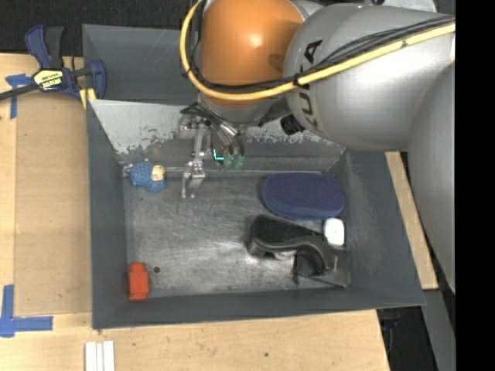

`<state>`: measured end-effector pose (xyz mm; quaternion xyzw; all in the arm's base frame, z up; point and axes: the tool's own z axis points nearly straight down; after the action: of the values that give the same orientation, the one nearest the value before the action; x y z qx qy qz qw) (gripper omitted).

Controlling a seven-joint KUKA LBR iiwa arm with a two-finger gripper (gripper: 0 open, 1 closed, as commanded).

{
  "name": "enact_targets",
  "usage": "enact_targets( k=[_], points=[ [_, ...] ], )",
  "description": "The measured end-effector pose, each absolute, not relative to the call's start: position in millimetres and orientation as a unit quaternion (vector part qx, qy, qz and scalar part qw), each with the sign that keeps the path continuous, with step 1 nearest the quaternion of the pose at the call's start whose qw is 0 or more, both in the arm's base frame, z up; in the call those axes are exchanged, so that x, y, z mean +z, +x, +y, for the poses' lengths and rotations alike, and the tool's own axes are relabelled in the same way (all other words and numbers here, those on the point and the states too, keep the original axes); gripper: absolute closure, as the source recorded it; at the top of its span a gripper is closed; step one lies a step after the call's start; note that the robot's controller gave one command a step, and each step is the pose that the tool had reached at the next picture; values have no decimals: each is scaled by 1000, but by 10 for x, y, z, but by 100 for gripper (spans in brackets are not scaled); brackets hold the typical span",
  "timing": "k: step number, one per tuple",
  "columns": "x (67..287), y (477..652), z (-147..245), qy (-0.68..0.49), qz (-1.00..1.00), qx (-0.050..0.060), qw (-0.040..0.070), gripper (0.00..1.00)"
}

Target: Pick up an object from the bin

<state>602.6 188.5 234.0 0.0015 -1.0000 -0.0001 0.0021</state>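
front left in the bin (104,230), a small red block (138,281). front right, a black strapped thing (290,246), hard to make out, a white piece (334,232) at its far edge. behind lies a dark blue oval case (303,195).

near the back wall the gripper (193,180) is partly hidden under the orange cover (247,37); clenched or released, i cannot tell. nearest it, just left, lies a small blue piece with a cream end (144,175). black letters on the grey arm (371,76) are cut off, not readable whole.

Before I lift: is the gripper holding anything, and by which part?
Nothing seen held; the gripper hangs beside the small blue object, apart from it.
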Motion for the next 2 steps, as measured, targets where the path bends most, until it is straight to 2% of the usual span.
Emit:
enact_targets(
  k=[1,2],
  points=[
    [1248,5869,2059,-14,-1000,0,3,0],
    [2081,5958,1293,0,-1000,1,-6,0]
  ],
)
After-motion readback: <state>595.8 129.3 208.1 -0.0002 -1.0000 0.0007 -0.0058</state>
